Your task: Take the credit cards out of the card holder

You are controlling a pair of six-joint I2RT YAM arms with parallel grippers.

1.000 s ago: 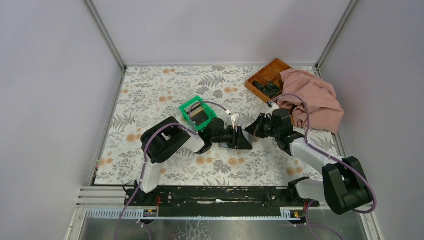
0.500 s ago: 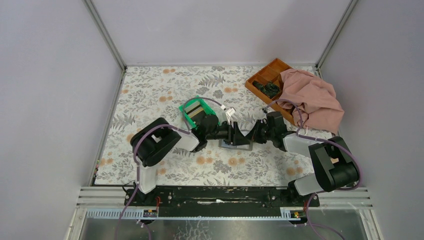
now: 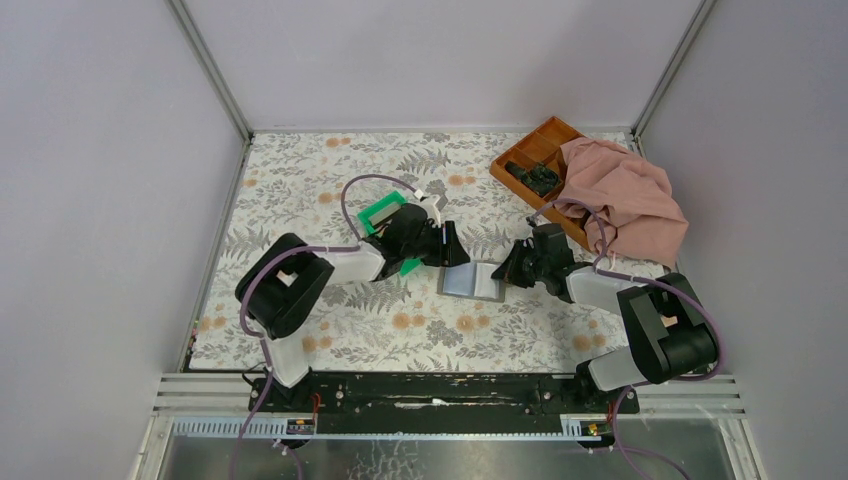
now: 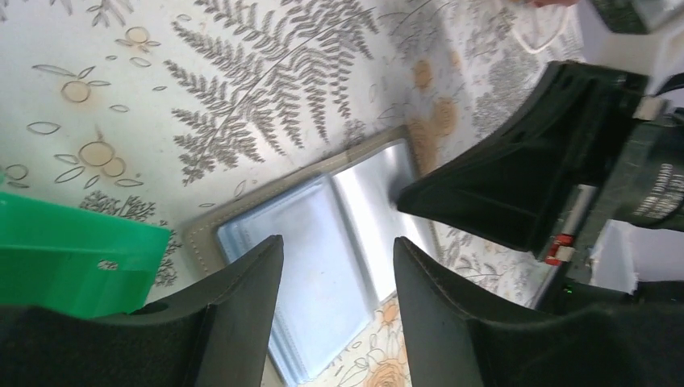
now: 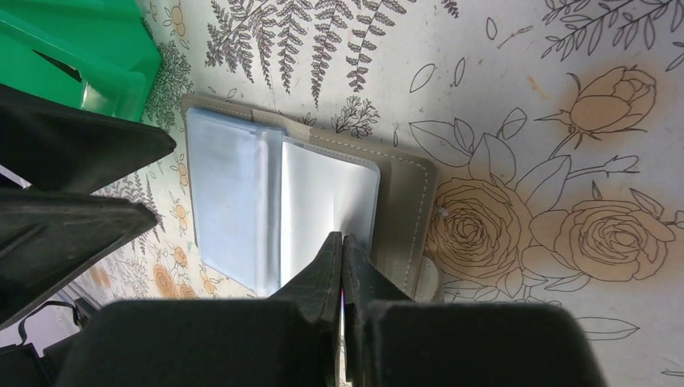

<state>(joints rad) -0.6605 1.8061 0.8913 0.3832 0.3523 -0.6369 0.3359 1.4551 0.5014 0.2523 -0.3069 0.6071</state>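
The card holder (image 3: 470, 280) lies open and flat on the floral table, showing pale blue-grey sleeves (image 5: 234, 181) and a tan stitched border. No credit cards show clearly; I cannot tell whether the sleeves hold any. My right gripper (image 5: 342, 239) is shut, its tips resting on the holder's right inner page (image 4: 363, 193). My left gripper (image 4: 339, 246) hangs open above the holder's left part with nothing between its fingers. In the top view the left gripper (image 3: 447, 248) sits between the green bin and the holder, and the right gripper (image 3: 508, 270) is at the holder's right edge.
A green plastic bin (image 3: 382, 212) stands just left of the holder, partly under my left arm, its contents mostly hidden. An orange-brown compartment tray (image 3: 535, 155) with dark items sits at the back right, half covered by a pink cloth (image 3: 625, 195). Walls enclose the table.
My left gripper has pulled back from over the holder toward the green bin, uncovering the holder. My right gripper moved down onto the holder's right side and has stayed there.
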